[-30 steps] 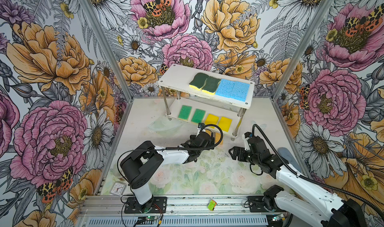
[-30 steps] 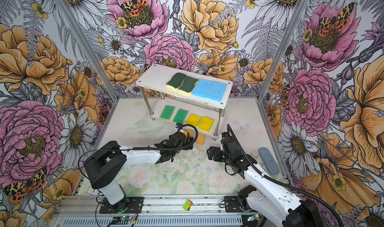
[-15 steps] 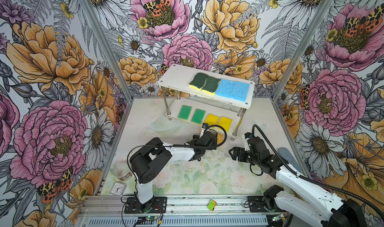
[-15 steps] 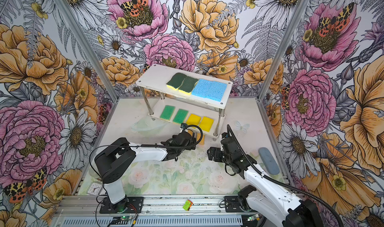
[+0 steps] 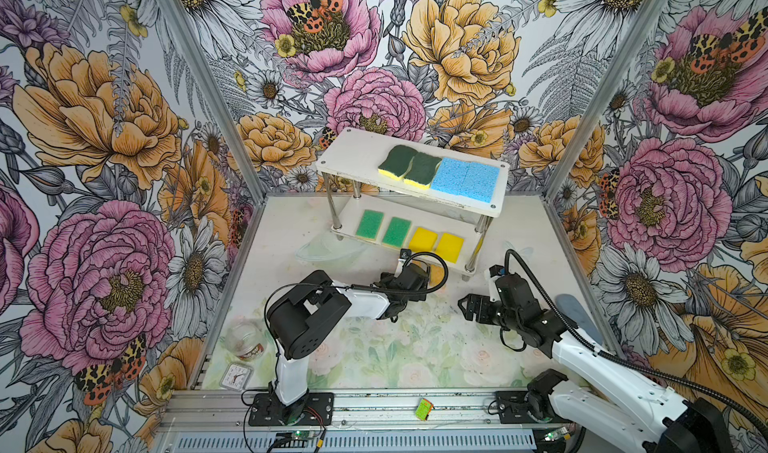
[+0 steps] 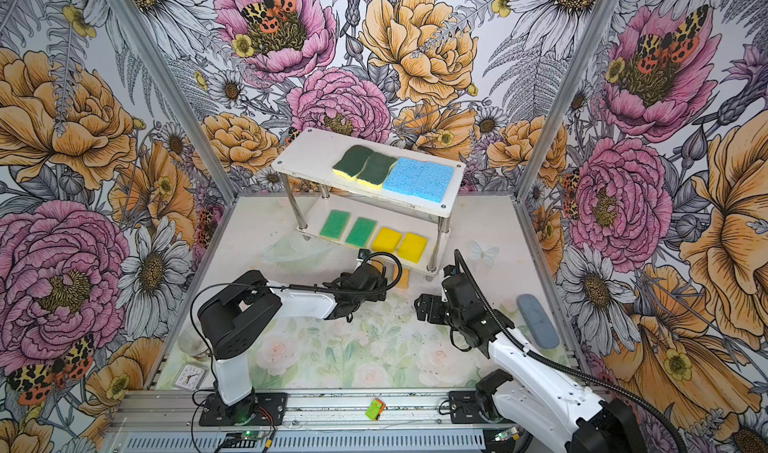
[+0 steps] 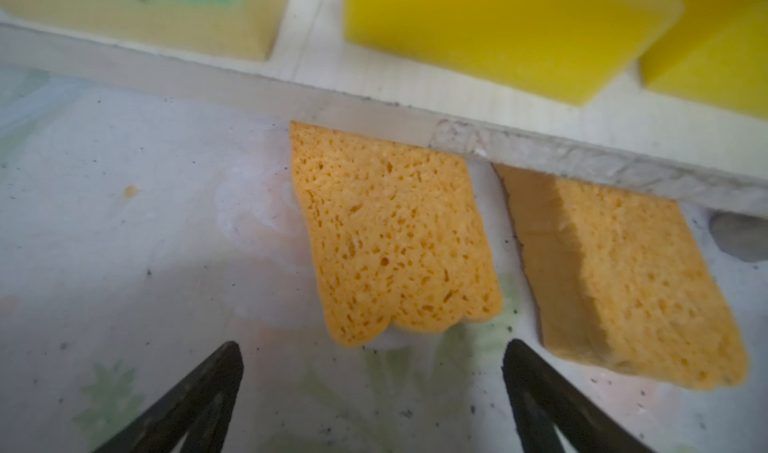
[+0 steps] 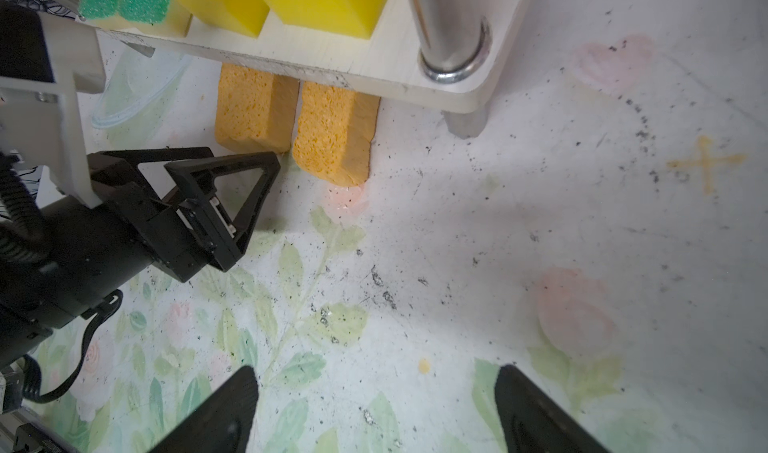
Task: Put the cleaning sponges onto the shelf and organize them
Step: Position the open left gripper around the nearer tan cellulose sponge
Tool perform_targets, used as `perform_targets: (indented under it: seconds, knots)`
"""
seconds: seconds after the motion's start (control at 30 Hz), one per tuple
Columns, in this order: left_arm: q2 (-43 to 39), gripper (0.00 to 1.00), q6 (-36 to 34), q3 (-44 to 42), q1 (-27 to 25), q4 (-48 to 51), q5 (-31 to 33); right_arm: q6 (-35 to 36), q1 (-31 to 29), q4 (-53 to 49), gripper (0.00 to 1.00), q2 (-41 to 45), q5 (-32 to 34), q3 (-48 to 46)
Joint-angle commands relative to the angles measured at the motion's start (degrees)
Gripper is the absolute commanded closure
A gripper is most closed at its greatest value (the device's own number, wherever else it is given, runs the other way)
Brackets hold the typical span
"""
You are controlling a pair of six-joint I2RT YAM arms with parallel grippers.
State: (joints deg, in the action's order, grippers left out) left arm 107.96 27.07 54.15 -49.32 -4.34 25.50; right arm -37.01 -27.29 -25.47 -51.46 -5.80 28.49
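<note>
While two orange sponges (image 7: 395, 239) poke out under the shelf (image 7: 374, 110), the left claw (image 7: 374, 347) and right claw (image 8: 376, 372) are both wide apart, empty.

Shelf (image 6: 307, 156) with dark-green sponges (image 6: 354, 160) and blue sponges (image 6: 432, 179) on top, green sponges (image 6: 335, 224) and yellow sponges (image 6: 386, 239) below

You're looking at a robot lab test booth, not a home: floral-print walls (image 5: 104, 139) on aluminium posts (image 5: 207, 85) enclose a floral table (image 5: 415, 347), and two arms (image 5: 361, 303) bolt to a near-edge metal rail (image 5: 374, 405).
</note>
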Motion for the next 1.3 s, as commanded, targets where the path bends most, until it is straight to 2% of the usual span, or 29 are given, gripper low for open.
perform_targets:
  seconds: [0.0,0.13,0.37,0.77,0.87,1.0,1.27]
  knots:
    - [-3.12,0.01,-0.59,-2.71,1.69,-1.29,1.56,-0.28,0.31,1.04,0.08,0.64,1.05,-0.32]
    - [-7.87,0.01,-1.1,-5.74,3.0,-1.35,1.51,-0.32,0.31,1.04,0.08,0.65,1.01,-0.37]
    - [-10.49,0.01,-7.51,-9.24,3.4,-7.0,-4.49,-0.34,0.32,1.04,0.08,0.49,0.89,-0.28]
    - [-7.16,0.01,-1.44,-5.65,2.47,-9.61,-10.29,-0.34,0.31,1.04,0.08,0.75,0.96,-0.54]
    - [-5.65,0.01,-0.34,-4.31,1.07,-9.72,-8.87,-0.34,0.31,1.12,0.08,0.84,1.01,-0.63]
    - [-4.19,0.01,0.34,-2.71,-1.62,-9.73,-2.47,-0.34,0.31,1.06,0.08,0.92,1.0,-0.8]
    - [0.44,0.01,3.05,1.92,-2.1,-5.34,2.27,-0.25,0.39,1.04,0.08,2.0,0.88,-1.46]
